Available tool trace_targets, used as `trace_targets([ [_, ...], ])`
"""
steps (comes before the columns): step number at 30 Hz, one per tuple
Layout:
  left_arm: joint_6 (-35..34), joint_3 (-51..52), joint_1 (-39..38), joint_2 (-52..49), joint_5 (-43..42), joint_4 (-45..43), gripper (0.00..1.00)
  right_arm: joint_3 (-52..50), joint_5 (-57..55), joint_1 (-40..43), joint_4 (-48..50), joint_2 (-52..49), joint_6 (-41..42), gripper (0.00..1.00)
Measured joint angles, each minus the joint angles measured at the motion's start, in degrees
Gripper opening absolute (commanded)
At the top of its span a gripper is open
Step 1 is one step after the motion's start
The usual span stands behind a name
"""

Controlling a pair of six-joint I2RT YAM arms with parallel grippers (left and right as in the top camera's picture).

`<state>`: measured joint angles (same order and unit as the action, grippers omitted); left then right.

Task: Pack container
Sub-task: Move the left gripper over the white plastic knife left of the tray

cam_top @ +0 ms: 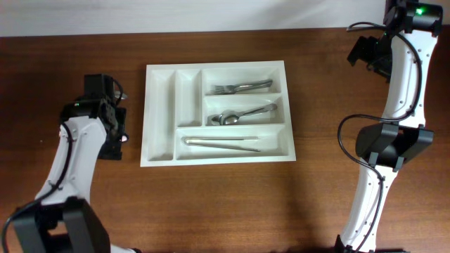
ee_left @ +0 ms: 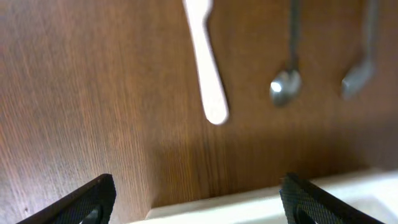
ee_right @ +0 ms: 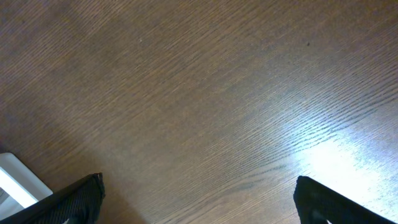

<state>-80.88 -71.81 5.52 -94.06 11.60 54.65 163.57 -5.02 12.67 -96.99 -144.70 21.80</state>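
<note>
The white cutlery tray (cam_top: 160, 112) lies at the middle of the table. Its top long compartment holds forks (cam_top: 242, 87), the middle one spoons (cam_top: 242, 114), the bottom one two knives (cam_top: 221, 144). The two narrow compartments look empty. My left gripper (cam_top: 114, 137) hovers just left of the tray; in the left wrist view it (ee_left: 198, 183) is open and empty, with a white rim (ee_left: 261, 202) between its fingers. My right gripper (cam_top: 367, 55) is at the far right; in the right wrist view it (ee_right: 199, 182) is open and empty over bare wood.
The left wrist view shows a white utensil handle (ee_left: 208, 74), a metal spoon (ee_left: 286, 86) and another metal utensil (ee_left: 359, 74) lying on the wood beyond the fingers. The left arm hides them in the overhead view. A white corner (ee_right: 18, 183) shows at the right wrist view's left edge.
</note>
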Motion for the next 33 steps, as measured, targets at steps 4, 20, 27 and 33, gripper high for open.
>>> trace_targets([
  [4,-3.8,0.0,2.3,-3.1,0.0,0.0,0.87,0.0,0.0,0.0,0.0,0.0,0.0,0.99],
  [20,-8.5,0.0,14.6,-12.1,-2.8,-0.1,0.72,0.0,0.0,0.0,0.0,0.0,0.0,0.99],
  [27,-9.8,0.0,14.9,-16.2,-6.6,-1.7,0.70,0.0,0.0,0.0,0.0,0.0,0.0,0.99],
  [33,-7.2,0.0,14.9,-16.3,-7.2,-7.6,0.71,0.0,0.0,0.0,0.0,0.0,0.0,0.99],
])
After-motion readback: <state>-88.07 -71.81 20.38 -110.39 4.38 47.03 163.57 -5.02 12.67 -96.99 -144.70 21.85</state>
